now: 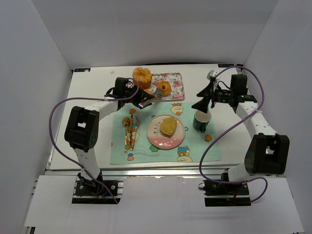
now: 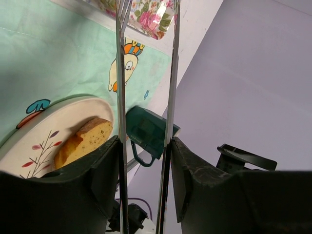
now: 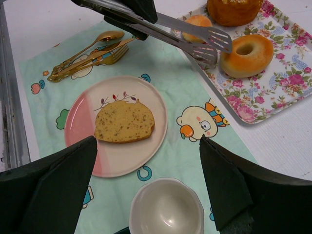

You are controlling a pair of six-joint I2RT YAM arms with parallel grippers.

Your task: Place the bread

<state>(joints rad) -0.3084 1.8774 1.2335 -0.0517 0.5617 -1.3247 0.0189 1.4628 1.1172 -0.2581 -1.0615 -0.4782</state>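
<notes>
L claw (image 2: 145, 175) grips slotted metal tongs (image 3: 187, 24); R claw (image 1: 202, 97) spread; speckled bread (image 3: 124, 122) on round plate (image 3: 122, 158).

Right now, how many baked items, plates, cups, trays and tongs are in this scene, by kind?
Baked items: 4 (slice, ring, small bun, large loaf)
Plate: 1
Cup: 1
Tray: 1
Tongs: 1
Total: 8
</notes>
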